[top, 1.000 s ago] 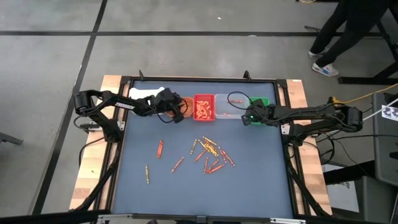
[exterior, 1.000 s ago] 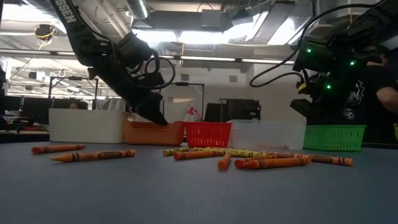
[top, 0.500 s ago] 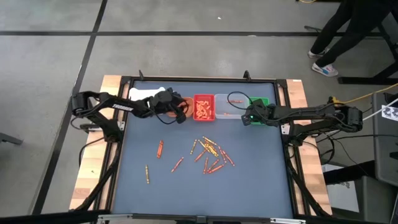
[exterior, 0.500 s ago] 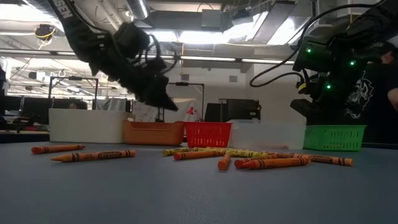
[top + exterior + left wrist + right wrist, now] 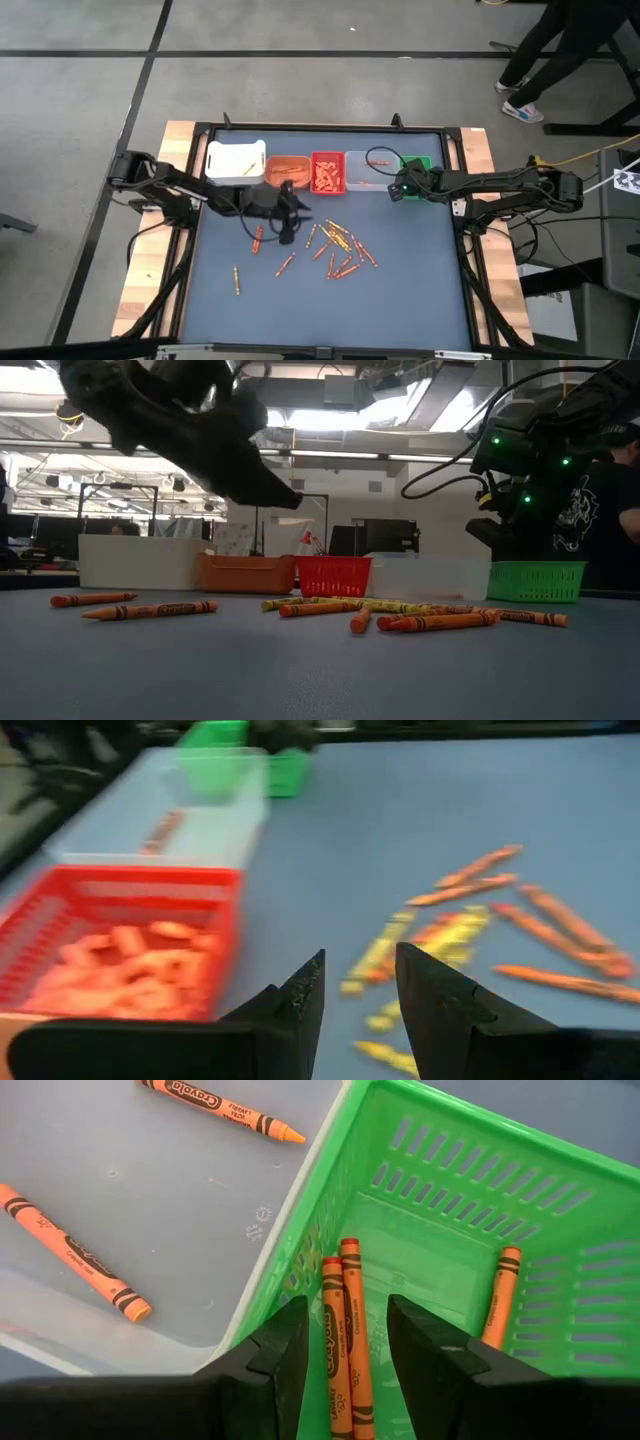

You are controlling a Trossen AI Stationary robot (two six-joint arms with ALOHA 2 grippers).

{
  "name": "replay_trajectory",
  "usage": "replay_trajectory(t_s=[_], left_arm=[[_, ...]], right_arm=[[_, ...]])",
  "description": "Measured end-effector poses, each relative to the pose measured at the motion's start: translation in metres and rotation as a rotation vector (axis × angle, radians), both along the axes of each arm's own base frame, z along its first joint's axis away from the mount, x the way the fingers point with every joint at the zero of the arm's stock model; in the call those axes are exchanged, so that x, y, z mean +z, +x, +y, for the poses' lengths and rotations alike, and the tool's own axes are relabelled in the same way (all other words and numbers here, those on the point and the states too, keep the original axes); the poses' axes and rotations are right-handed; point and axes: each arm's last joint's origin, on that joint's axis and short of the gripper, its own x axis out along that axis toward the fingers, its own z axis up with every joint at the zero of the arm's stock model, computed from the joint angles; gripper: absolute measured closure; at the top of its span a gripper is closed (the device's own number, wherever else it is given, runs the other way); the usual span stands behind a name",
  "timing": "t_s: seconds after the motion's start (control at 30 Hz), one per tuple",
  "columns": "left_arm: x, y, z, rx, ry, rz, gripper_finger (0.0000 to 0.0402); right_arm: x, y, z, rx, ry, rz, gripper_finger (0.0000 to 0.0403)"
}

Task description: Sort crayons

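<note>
I've got the left gripper (image 5: 287, 214) out over the blue counter (image 5: 400, 290), in front of the orange bin (image 5: 287, 168) and red bin (image 5: 327, 173), jaws a narrow gap apart and holding nothing. Loose crayons (image 5: 338, 245) lie scattered mid-counter, a few more off to the left near it. My right gripper (image 5: 398, 187) hangs over the green bin (image 5: 417, 163) by the clear bin (image 5: 366, 171), jaws open and empty; three crayons lie in the green bin, two in the clear one.
</note>
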Motion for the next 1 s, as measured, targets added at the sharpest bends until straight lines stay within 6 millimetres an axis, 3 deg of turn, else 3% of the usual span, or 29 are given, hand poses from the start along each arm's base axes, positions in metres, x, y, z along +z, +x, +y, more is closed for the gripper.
replay_trajectory(t_s=[0.23, 0.53, 0.77, 1.0], left_arm=[[-0.010, -0.009, -0.046, -0.033, -0.138, 0.100, 0.0294], [-0.022, -0.030, -0.087, 0.019, -0.253, 0.241, 0.0294], [-0.022, -0.040, -0.110, 0.041, -0.256, 0.217, 0.0294], [-0.025, -0.048, -0.120, 0.099, -0.256, 0.204, 0.0294]], right_arm=[[0.000, 0.000, 0.000, 0.000, 0.000, 0.000, 0.0265], [0.000, 0.000, 0.000, 0.000, 0.000, 0.000, 0.0265], [0.000, 0.000, 0.000, 0.000, 0.000, 0.000, 0.0265], [0.000, 0.000, 0.000, 0.000, 0.000, 0.000, 0.0265]])
